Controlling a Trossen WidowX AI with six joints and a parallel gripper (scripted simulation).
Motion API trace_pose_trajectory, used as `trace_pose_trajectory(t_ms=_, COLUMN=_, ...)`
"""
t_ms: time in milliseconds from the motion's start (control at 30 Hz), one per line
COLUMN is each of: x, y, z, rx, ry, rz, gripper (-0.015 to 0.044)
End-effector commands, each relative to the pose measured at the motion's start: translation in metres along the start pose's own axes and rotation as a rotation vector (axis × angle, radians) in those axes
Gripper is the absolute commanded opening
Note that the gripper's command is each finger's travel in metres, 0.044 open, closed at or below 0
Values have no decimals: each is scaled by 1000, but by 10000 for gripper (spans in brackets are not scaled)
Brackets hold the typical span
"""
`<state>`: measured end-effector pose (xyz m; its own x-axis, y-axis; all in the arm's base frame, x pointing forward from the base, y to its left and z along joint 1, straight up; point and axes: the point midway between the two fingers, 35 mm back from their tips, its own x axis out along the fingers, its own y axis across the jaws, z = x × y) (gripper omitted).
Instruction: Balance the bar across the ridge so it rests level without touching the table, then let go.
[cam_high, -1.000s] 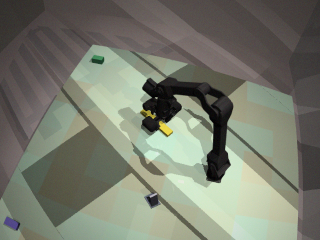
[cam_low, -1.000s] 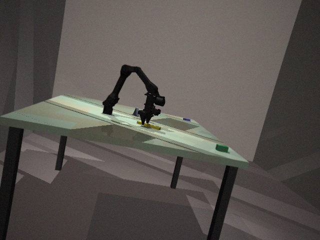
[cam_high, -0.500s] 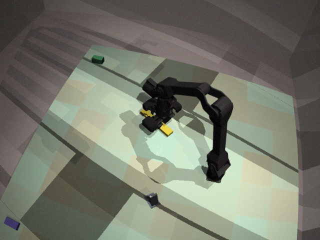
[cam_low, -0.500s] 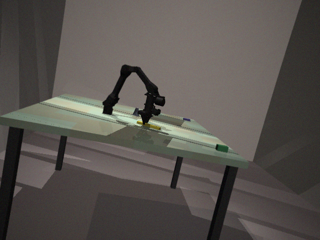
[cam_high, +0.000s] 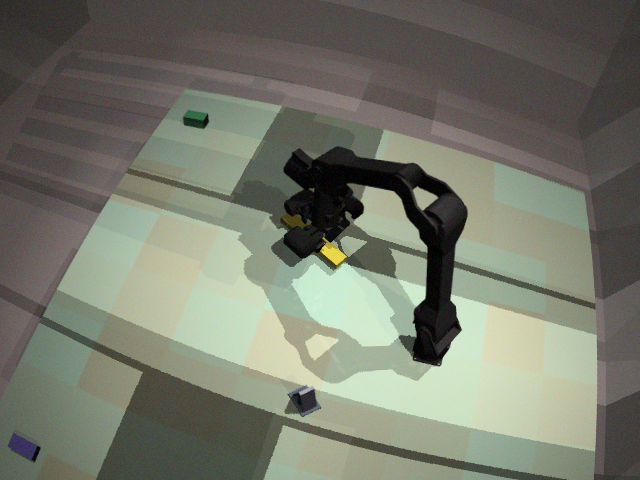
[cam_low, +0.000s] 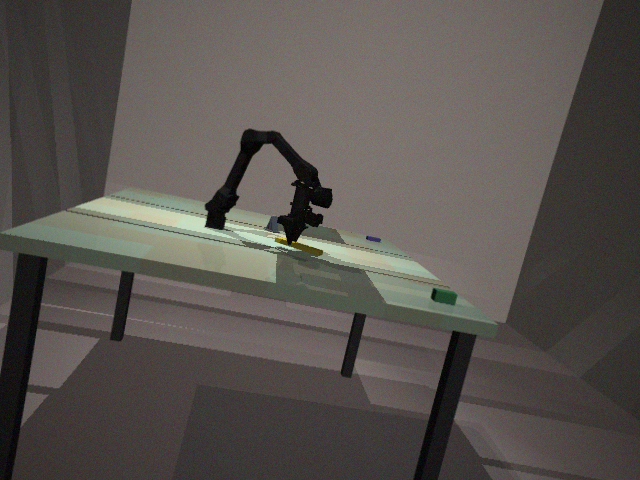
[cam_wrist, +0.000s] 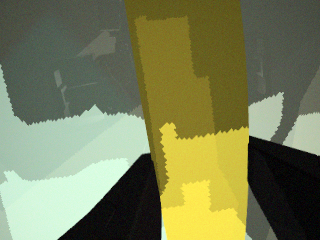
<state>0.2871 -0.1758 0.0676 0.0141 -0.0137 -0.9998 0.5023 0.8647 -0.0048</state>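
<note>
My gripper (cam_high: 314, 233) is clamped across the middle of the yellow bar (cam_high: 333, 254), which is lifted just off the table (cam_high: 155, 310). The ridge (cam_high: 305, 400) stands well apart, nearer the table's front edge, so I must carry the bar there.

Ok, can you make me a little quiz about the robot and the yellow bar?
1. True or false: the gripper is shut on the yellow bar.
2. Where is the bar? A) just above the table B) on the ridge C) on the floor
3. Fill in: the block near the table's far corner in the top view is ____.

Key: 1 true. 2 A. 3 green.
</note>
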Motion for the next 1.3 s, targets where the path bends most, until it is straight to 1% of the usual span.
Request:
trace_pose_trajectory(t_ms=0, x=-13, y=0, z=3, rx=1, ry=-10, rz=1, gripper=0)
trace_pose_trajectory(t_ms=1033, x=-93, y=0, z=-2, rx=5, ry=-11, rz=4, gripper=0)
trace_pose_trajectory(t_ms=1167, x=-97, y=1, z=-3, rx=6, ry=-11, rz=4, gripper=0)
trace_pose_trajectory(t_ms=1267, x=-97, y=10, z=-4, rx=11, ry=-11, rz=5, gripper=0)
